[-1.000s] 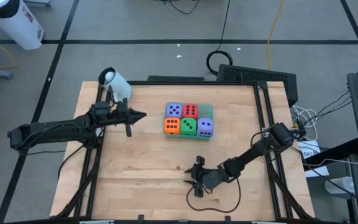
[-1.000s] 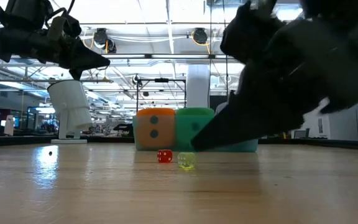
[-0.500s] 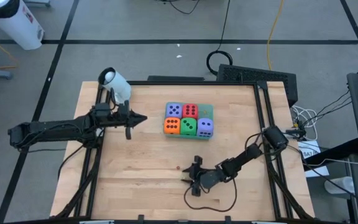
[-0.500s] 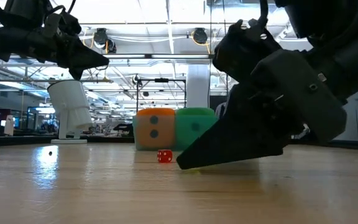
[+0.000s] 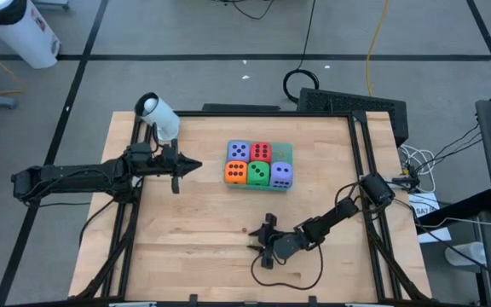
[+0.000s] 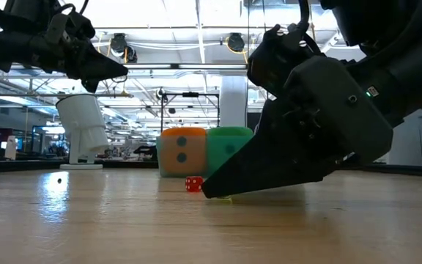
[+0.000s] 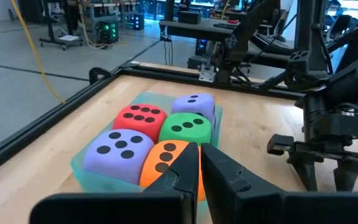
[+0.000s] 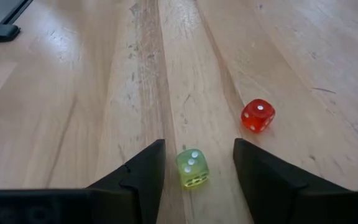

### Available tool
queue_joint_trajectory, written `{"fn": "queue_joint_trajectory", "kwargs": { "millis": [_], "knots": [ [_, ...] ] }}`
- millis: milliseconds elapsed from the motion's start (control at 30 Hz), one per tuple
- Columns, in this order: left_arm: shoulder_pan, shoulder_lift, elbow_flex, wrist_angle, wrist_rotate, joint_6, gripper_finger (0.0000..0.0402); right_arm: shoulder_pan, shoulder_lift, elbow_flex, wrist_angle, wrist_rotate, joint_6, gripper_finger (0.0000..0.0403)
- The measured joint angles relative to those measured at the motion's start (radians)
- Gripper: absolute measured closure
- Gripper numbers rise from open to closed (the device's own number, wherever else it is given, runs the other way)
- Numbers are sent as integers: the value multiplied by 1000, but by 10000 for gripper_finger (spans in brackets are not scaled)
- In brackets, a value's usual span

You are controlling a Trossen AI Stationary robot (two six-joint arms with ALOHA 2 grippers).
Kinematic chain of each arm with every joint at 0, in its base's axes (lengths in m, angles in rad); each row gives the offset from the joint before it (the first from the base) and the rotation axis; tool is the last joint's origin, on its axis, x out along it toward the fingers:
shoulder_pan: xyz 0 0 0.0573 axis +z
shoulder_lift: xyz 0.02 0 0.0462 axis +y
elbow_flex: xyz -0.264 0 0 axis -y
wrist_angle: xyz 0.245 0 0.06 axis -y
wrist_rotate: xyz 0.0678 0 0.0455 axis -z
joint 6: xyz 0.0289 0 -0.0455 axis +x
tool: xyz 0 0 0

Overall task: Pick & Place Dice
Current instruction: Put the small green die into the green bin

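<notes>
**Right arm has dropped down over a tiny die**

Since a second ago the right arm has come lower, and the left arm has hardly moved.

From above, the right end effector sits low on the near side of the worktop. A tiny red die lies just to its left. The five big dice sit together on a flat green square, farther back near the middle. The left end effector hangs in the air to their left.

From the low camera, the right end effector's tips are right down at the wood. Only a bit of a tiny yellow-green die peeks out under them.

From the left wrist, the left end effector is almost closed and holds nothing.

From the right wrist, the right end effector is partly open. The tiny yellow-green die lies between its fingers. They are not touching it yet.

I think the next step is to close on it. The die is very small and looks hard, so it could pop out or roll away if one finger hits it first. The tips could also scrape the wood or bump the tiny red die close by.
</notes>
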Motion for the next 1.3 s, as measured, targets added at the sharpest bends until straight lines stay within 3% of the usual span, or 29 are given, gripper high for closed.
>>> {"fn": "queue_joint_trajectory", "kwargs": {
  "millis": [133,400,567,767,1033,1300],
  "knots": [
    [0,0,0,0,-4,12,376,0,0,0,-16,4,-1,251],
    [0,0,0,0,-8,8,376,-9,-46,0,-158,-15,-64,353],
    [0,0,0,1,-25,15,376,-61,-138,-6,-210,-98,-170,360],
    [0,0,0,19,-102,49,376,-155,-388,-21,-288,-121,-319,342],
    [2,0,0,58,-72,139,376,-368,-786,-131,-271,-250,-502,359],
    [35,0,1,225,-73,190,376,-604,-1084,-252,-304,-381,-454,340]
  ]
}}
